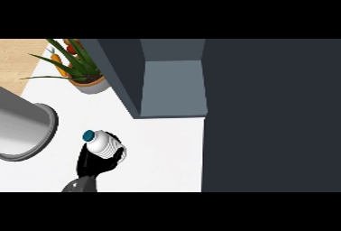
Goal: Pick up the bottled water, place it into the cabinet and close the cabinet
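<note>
White bottled water [103,143] in curled left hand [93,166]

One hand [93,166] shows, matte black, with smooth, rounded fingers [118,155] that catch almost no highlights. Below the hand, a grey forearm [78,185] begins at a narrow wrist and widens toward the lower edge, its surface matte with small lighter flecks. No cables or screws can be made out.

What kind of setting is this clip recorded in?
Probably a kitchen: a white counter, an open dark grey cabinet, a potted plant, and a water bottle in the left hand.
</note>
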